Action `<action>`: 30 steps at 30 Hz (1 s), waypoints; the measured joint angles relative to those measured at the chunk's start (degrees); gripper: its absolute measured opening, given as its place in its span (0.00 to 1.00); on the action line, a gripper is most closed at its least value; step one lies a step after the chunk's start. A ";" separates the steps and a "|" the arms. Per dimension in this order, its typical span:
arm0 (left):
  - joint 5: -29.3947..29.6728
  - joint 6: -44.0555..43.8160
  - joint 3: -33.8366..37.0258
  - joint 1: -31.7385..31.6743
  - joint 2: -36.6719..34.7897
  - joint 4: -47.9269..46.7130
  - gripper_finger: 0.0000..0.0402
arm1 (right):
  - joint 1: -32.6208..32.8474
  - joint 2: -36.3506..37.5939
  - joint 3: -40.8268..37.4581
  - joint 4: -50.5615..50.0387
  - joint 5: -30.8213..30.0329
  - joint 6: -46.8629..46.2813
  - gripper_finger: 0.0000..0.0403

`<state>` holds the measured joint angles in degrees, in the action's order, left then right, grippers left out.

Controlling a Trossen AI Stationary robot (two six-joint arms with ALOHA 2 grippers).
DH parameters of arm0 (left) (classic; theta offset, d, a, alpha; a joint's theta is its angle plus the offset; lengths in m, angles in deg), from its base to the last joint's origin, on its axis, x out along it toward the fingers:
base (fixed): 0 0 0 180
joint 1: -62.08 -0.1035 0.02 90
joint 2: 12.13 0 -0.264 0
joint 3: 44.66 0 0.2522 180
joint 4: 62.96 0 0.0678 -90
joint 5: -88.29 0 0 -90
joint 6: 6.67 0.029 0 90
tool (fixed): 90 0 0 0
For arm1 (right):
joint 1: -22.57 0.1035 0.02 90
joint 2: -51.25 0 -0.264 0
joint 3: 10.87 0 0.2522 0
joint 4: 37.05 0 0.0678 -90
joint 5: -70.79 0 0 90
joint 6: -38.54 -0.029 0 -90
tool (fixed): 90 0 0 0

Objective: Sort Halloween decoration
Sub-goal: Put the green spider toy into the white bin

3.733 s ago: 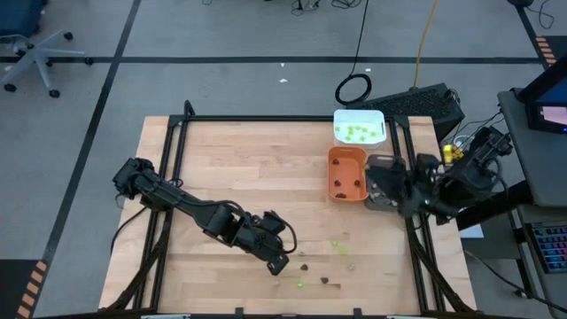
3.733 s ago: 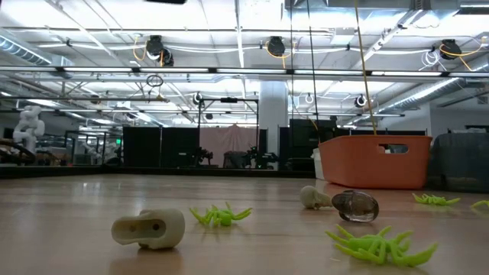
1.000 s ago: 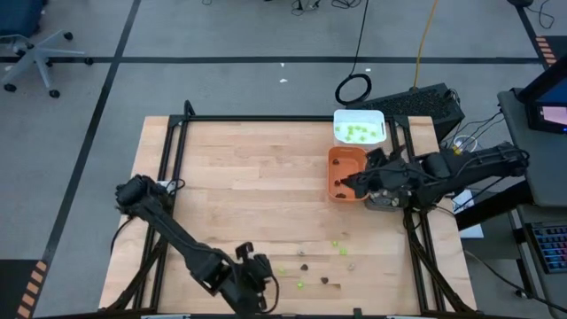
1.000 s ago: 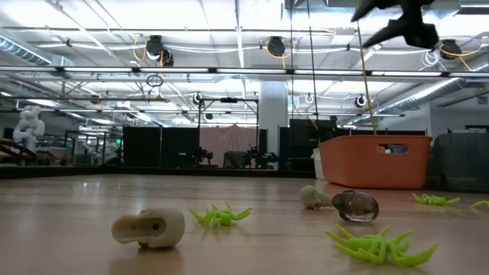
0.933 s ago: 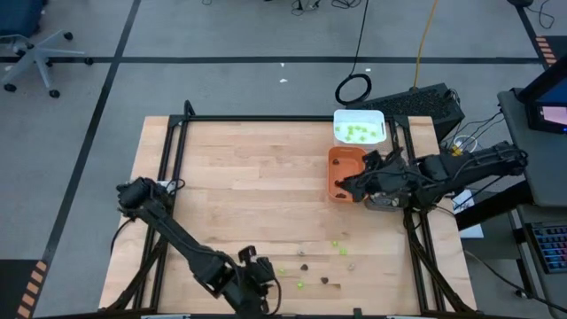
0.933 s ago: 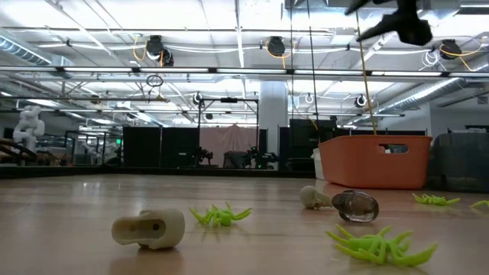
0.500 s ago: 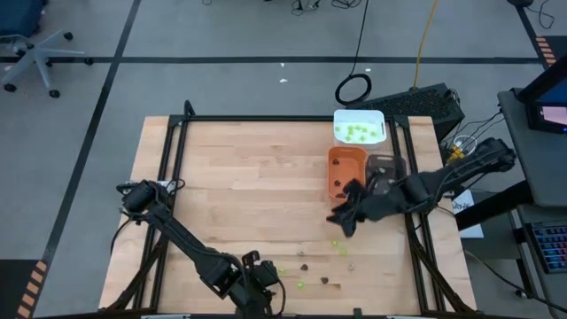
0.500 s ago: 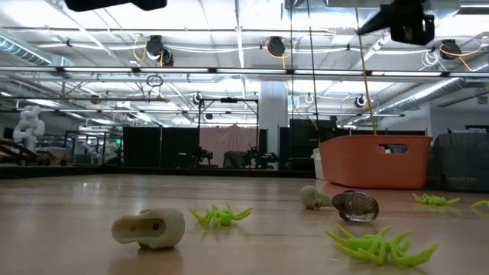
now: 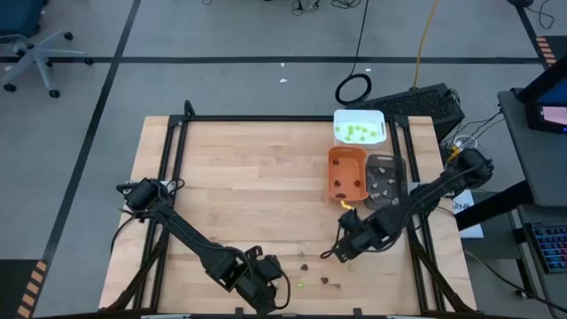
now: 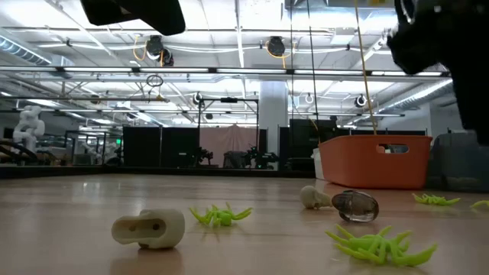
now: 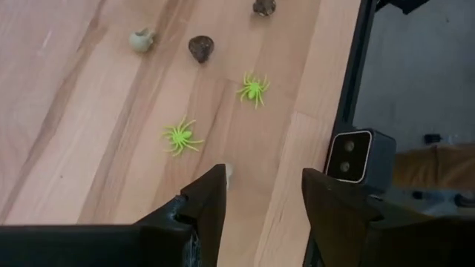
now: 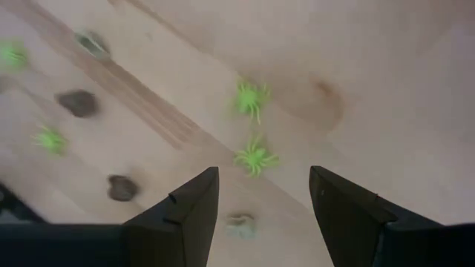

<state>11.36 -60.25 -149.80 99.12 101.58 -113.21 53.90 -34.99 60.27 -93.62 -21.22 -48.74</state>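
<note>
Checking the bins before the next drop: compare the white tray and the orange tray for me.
The white tray holds lime-green pieces, while the orange tray holds a few dark ones. The white tray is pale and lies at the table's far edge; the orange tray sits just nearer, beside a grey tray. The white tray lies wide across, the orange one lengthwise. Both are open-topped, rectangular, and clear of either gripper.

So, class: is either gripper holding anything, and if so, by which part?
Nothing is held. The left gripper and right gripper both hang open above loose spiders on the table.
</note>
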 joint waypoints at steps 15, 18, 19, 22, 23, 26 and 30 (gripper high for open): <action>-2.61 0.18 0.00 0.04 -0.04 -0.51 0.44 | 0.28 -9.95 0.00 6.36 5.10 -1.95 0.48; -2.61 0.11 0.00 -0.28 -0.06 -0.80 0.44 | 0.28 -12.26 0.13 7.94 5.29 -1.43 0.48; -2.61 0.06 0.00 -0.32 -0.07 -0.97 0.44 | 0.28 -12.71 0.13 8.28 5.47 -1.62 0.48; -2.61 -0.08 0.00 -0.37 -0.08 -2.12 0.44 | 0.23 -13.82 0.26 8.11 6.31 -1.92 0.44; -2.61 -0.10 0.00 -0.37 -0.09 -2.38 0.44 | 0.23 -13.85 0.24 8.03 6.34 -1.95 0.42; -2.81 -0.52 0.00 -0.33 -0.33 -3.59 0.44 | 0.24 -13.67 0.20 7.62 6.28 -1.57 0.32; -2.26 -0.05 -0.02 -0.42 -1.62 -4.37 0.44 | 0.26 -13.61 0.07 6.93 6.30 -1.43 0.15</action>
<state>9.10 -60.31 -149.82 98.70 99.96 -117.58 54.17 -48.60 60.35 -86.69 -14.92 -50.18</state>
